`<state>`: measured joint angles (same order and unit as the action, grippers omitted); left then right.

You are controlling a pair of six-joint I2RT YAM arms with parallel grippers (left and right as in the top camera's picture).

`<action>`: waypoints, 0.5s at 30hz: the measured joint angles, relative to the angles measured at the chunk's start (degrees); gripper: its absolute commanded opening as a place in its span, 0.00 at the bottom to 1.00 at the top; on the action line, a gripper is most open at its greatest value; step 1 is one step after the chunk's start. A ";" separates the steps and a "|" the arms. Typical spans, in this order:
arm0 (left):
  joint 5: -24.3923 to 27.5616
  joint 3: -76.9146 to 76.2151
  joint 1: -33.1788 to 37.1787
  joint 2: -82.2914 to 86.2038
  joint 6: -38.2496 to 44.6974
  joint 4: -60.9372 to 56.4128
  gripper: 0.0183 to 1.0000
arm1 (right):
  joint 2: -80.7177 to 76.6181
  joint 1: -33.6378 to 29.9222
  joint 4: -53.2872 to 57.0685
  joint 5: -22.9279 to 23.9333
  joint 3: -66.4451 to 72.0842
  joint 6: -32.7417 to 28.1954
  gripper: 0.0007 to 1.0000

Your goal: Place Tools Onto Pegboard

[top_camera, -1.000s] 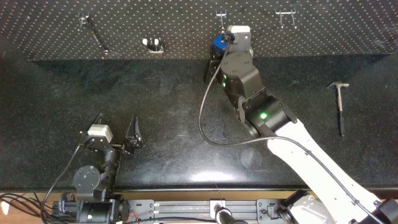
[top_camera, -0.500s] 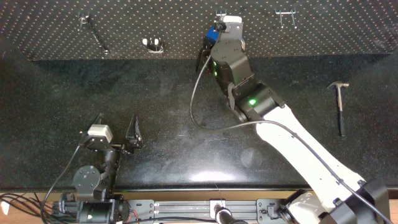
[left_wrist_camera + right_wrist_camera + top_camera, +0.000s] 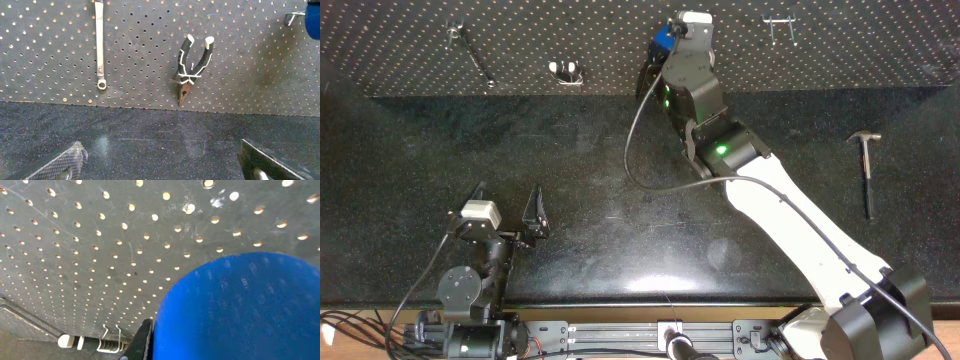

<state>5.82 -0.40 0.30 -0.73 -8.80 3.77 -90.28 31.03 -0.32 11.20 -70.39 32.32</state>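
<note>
Where your right arm stretches from its base to the back of the surface (image 3: 600, 170), your right gripper (image 3: 667, 48) is raised against the pegboard (image 3: 580, 35) and pinches the blue tool (image 3: 663, 39). In that arm's wrist view the blue tool's rounded body looms just in front of the perforated board, with one dark finger (image 3: 144, 341) showing along its edge. You cannot tell from there whether the tool touches the board. In the left wrist view the tool's blue edge sits right beside a metal hook (image 3: 294, 18) that juts from the board, and you cannot tell whether the two meet.

Moving left along the board from your right gripper, the pliers (image 3: 192, 65) hang nose down on a wire hook, their black handles with white tips pointing up. Further left, the wrench (image 3: 100, 45) hangs upright from its top end, its ring end at the bottom. To the right of your gripper, a pair of metal hooks (image 3: 780, 28) sticks out of the board.

The hammer (image 3: 866, 170) lies flat on the dark surface at the right side, well apart from the pegboard. Its head is toward the board and its handle points back toward the arm bases.

Your left gripper (image 3: 165, 165) sits low near its own base at the front left. Its fingers are spread wide above the surface and it faces the pliers and the wrench.
</note>
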 measured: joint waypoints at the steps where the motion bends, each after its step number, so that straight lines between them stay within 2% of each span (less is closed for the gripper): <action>1: 0.02 0.00 0.00 0.00 0.00 0.00 1.00 | -0.33 -0.15 -0.09 -0.26 -0.20 0.00 0.07; 15: 0.02 0.00 0.00 0.00 0.00 0.00 1.00 | -1.77 -1.36 -2.89 -2.38 -0.72 0.02 0.07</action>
<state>5.85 -0.40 0.30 -0.73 -8.80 3.77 -92.05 29.67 -3.20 8.82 -71.11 32.34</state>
